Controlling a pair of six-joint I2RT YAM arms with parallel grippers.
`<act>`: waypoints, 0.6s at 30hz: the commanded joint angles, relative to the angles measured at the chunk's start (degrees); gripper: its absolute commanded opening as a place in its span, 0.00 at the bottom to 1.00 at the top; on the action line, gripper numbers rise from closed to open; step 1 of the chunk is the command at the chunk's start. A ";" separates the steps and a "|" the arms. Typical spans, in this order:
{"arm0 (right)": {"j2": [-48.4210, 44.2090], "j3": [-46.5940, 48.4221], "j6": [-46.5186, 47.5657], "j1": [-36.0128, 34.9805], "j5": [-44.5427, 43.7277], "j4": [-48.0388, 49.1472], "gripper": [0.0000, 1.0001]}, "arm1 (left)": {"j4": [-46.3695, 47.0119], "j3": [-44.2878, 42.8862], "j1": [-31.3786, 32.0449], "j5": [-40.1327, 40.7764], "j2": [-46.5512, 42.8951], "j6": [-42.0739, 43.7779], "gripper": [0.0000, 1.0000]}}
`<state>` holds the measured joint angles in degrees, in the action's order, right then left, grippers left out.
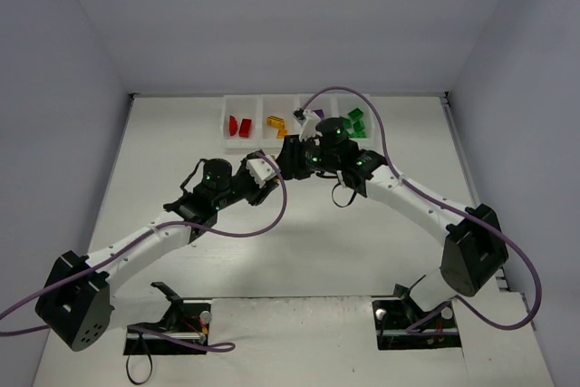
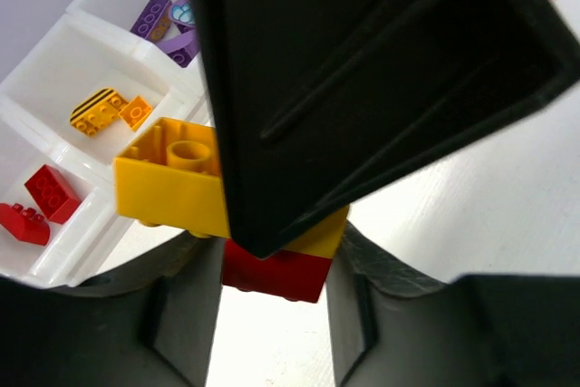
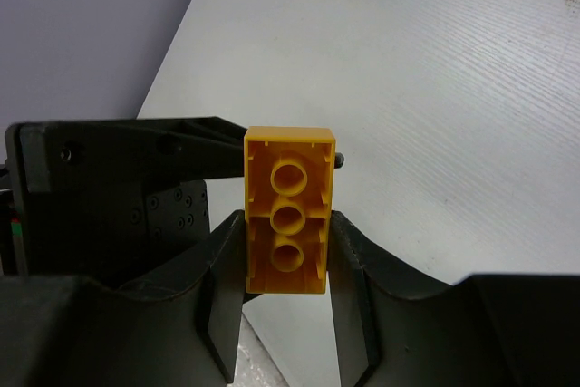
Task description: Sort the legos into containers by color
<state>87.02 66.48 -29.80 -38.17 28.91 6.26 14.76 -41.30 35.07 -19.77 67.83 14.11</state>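
Yellow brick [image 3: 288,165] fills right gripper [image 3: 285,242], red brick [image 2: 281,278] left gripper [image 2: 272,256].

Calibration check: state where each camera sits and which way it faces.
Top: high behind the robot, looking down on the table; left arm, right arm show.
Left wrist: faces the bins; own fingers hold a red brick.
Right wrist: faces the table; own fingers hold a yellow brick.
Shared: both wrists see the yellow brick.
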 commanded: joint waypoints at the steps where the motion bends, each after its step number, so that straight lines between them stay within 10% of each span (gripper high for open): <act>1: -1.24 2.61 0.09 0.56 1.50 3.14 0.00 | 3.69 -0.19 -0.79 -0.97 -0.51 0.39 0.37; 18: -3.00 0.23 -1.05 5.65 5.02 3.14 0.00 | 4.92 1.31 -1.06 -0.18 -1.39 -0.05 0.00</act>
<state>87.00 66.32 -30.46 -35.24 34.00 6.33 17.45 -39.64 35.03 -21.21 67.81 14.09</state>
